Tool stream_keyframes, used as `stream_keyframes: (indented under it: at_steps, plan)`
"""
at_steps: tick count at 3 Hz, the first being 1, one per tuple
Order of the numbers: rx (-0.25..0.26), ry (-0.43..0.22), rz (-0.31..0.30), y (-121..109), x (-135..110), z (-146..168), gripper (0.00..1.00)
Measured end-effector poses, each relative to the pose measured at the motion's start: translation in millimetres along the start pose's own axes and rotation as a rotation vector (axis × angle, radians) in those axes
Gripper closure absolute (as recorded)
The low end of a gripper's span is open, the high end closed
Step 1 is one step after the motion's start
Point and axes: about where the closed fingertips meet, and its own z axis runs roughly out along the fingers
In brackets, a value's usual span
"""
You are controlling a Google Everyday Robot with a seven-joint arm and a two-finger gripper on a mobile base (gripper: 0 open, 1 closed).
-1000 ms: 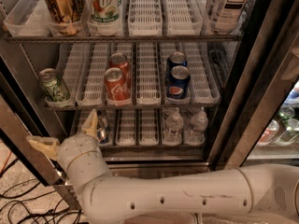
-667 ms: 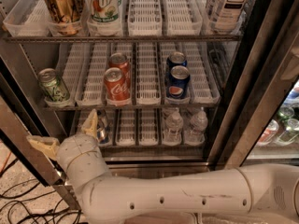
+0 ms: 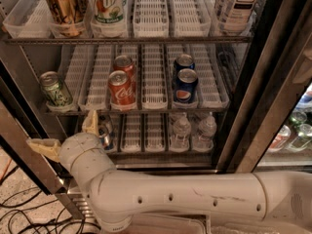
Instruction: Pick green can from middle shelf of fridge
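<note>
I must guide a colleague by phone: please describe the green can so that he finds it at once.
In the fridge, find the middle shelf with white lane trays. The green can stands alone at its far left end, above the robot's open claw. Its neighbours to the right are red cans and blue cans; only this one is pale green.

You could read "TEA" on the top-right bottle point(image 3: 241, 1) and Coca-Cola script on the front red can point(image 3: 122, 89); the gripper point(image 3: 67, 134) sat below the middle shelf point(image 3: 156, 112)'s left end.
</note>
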Motion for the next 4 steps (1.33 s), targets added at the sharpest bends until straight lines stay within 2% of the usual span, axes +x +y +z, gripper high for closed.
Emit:
stream_keyframes:
  at_steps: [1,2,4]
  plan:
    - [-0.009,-0.002,-0.001,1.7,-0.8,0.7,0.0]
    - [-0.009,-0.002,-0.001,1.7,-0.9,0.7,0.18]
    - [-0.009,-0.002,-0.001,1.7,-0.9,0.7,0.61]
